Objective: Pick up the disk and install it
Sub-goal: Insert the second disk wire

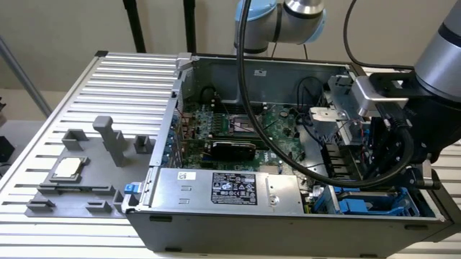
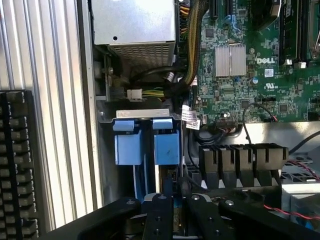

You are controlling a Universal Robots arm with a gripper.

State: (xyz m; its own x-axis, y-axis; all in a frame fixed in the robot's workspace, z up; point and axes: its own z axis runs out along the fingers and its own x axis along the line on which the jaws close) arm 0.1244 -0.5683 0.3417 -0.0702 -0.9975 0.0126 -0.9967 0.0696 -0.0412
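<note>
Hanging over the open grey computer case (image 1: 238, 226), the black gripper (image 2: 172, 210) seems to pinch a blue-framed disk (image 2: 167, 186), mostly hidden, above the drive bay beside two blue plastic caddies (image 2: 147, 142). Black cables (image 1: 303, 167) and the green motherboard (image 2: 250, 60) crowd close.

We are losing the gripper (image 2: 172, 210) where its black linkages are running off the wrist picture's edge, so we are not making out its fingertips or how they stand. A blue-edged object (image 2: 170, 187) between the linkages is showing as a sliver; whether it is the disk, we cannot tell. In the exterior view, cables (image 1: 374, 156) are hiding the tool's front, and the arm (image 1: 443, 54) is being cropped.
</note>
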